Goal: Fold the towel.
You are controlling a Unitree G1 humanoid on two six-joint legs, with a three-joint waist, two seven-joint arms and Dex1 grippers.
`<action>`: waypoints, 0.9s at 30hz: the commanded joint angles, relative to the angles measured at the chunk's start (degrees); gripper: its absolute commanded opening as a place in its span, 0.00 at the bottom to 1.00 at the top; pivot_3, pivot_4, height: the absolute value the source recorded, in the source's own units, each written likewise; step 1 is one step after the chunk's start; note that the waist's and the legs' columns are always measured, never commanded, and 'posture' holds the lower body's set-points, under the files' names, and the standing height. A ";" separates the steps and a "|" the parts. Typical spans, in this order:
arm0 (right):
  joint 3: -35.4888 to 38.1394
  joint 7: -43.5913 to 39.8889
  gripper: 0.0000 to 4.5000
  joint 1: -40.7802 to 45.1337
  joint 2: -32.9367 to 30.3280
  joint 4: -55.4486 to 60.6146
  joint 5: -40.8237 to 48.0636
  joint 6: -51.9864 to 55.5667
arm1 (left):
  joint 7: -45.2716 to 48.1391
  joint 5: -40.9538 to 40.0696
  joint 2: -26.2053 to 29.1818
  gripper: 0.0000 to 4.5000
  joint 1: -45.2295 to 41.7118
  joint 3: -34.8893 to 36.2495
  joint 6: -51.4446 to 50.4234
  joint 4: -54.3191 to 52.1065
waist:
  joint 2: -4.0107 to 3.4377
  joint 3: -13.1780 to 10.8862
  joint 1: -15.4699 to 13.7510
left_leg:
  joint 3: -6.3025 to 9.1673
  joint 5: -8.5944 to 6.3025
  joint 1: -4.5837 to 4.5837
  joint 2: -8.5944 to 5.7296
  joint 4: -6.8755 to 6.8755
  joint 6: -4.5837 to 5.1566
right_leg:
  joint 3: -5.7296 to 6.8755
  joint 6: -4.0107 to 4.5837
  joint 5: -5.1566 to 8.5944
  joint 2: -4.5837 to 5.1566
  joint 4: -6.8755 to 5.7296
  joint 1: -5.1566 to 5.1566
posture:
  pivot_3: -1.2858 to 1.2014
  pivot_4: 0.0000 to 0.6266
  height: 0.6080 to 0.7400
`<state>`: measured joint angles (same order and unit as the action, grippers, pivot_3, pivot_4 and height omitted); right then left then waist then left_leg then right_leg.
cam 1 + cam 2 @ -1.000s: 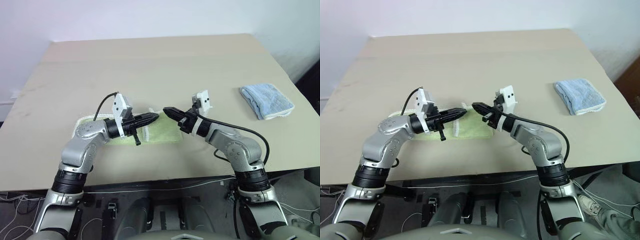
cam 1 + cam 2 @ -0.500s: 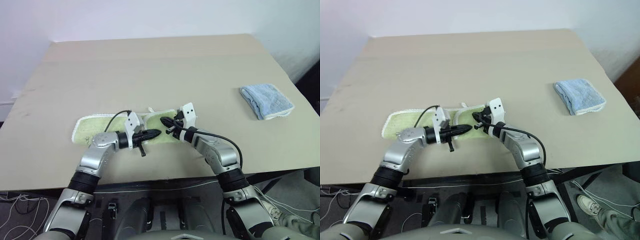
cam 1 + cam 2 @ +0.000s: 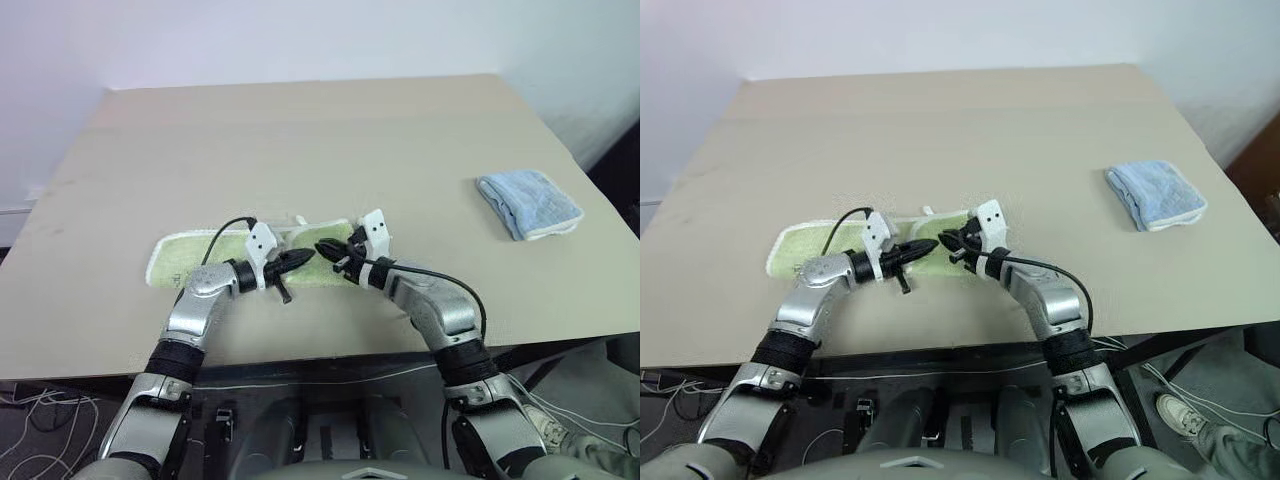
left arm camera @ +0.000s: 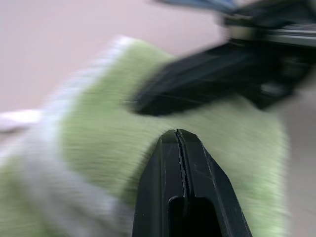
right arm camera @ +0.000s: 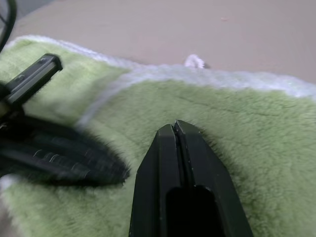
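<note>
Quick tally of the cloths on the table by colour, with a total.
Light green towel: 1
Light blue folded cloth: 1
Total: 2

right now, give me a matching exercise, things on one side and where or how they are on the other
Things:
1. towel
2. light blue folded cloth
3. left gripper
4. white loop

Place or state:
A. far right of the table
B. fingers pressed shut over the green cloth
C. long green strip near the front edge
D. at the towel's far edge

Pairs: 1-C, 2-A, 3-B, 4-D
</note>
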<state>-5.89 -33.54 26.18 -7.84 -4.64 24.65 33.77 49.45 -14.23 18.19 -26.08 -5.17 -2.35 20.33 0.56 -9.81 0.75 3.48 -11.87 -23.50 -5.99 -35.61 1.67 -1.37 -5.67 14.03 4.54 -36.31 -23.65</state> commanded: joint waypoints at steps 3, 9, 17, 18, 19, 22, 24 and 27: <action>5.16 -3.54 0.50 2.33 -0.95 9.01 10.50 7.13 | -1.68 -5.96 1.66 0.35 -2.89 5.56 -6.91 -10.96 | 0.02 -0.01 0.06 | 0.00 0.00 -0.10 0.00 0.02 0.00 | 0.00 -0.01 0.00 0.00 0.04 -0.01 | 0.52 0.24 1.00; 1.34 -9.72 0.93 4.16 -6.43 11.13 10.16 8.77 | -8.28 -14.42 7.22 0.79 -2.83 13.91 -23.44 -24.09 | 0.02 -0.02 0.29 | -0.01 -0.01 -0.11 0.00 0.14 0.00 | 0.00 0.00 0.01 0.00 0.09 -0.02 | 0.52 0.24 1.00; -3.98 -16.99 1.00 8.30 -10.69 9.17 6.73 6.19 | -21.68 -24.27 16.94 0.99 8.00 31.43 -47.47 -36.86 | 0.02 -0.05 0.76 | -0.04 0.05 -0.09 0.01 0.37 0.07 | -0.06 0.00 0.03 -0.05 0.12 -0.34 | 0.52 0.24 1.00; -5.05 -17.69 1.00 9.52 -11.04 7.56 4.99 4.81 | -23.61 -24.93 16.92 0.99 10.61 33.71 -49.47 -39.31 | 0.04 -0.06 0.49 | -0.04 0.02 -0.09 0.00 0.36 0.01 | -0.06 -0.01 0.03 -0.03 0.13 -0.32 | 0.52 0.24 1.00; -6.24 -18.28 1.00 10.60 -11.38 5.85 3.01 3.08 | -25.89 -25.18 16.57 0.99 13.03 35.97 -51.23 -41.54 | 0.07 -0.06 0.36 | -0.04 0.01 -0.09 0.00 0.34 -0.01 | -0.06 -0.01 0.02 -0.03 0.13 -0.32 | 0.52 0.24 1.00; -8.47 -19.47 1.00 13.91 -10.99 0.32 -1.45 -1.87 | -31.60 -31.15 15.24 0.99 18.29 43.82 -61.13 -45.87 | 0.09 -0.06 0.20 | -0.04 0.00 -0.09 -0.01 0.34 -0.03 | -0.06 0.00 0.02 0.00 0.16 -0.31 | 0.52 0.24 1.00; -8.79 -20.73 1.00 15.41 -10.49 -1.78 -2.41 -3.73 | -34.29 -34.66 15.40 0.99 20.61 48.08 -68.58 -47.42 | 0.11 -0.06 -0.15 | -0.03 0.00 -0.09 0.00 0.35 -0.03 | -0.04 0.00 0.03 -0.01 0.14 -0.33 | 0.52 0.24 1.00; -8.89 -22.38 1.00 16.77 -9.88 -3.64 -3.22 -5.17 | -38.41 -36.40 13.46 0.99 24.50 53.34 -73.13 -49.68 | 0.11 -0.06 0.01 | -0.01 0.00 -0.10 -0.01 0.35 -0.04 | -0.03 0.01 0.03 -0.01 0.15 -0.32 | 0.52 0.24 1.00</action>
<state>-14.94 -54.88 41.07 -18.52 -8.40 21.51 30.24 13.65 -48.42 32.74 -1.43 43.87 -72.93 -26.12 0.67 -9.87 0.76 3.45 -11.87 -23.59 -6.00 -35.25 1.63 -1.41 -5.66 14.06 4.53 -36.16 -23.97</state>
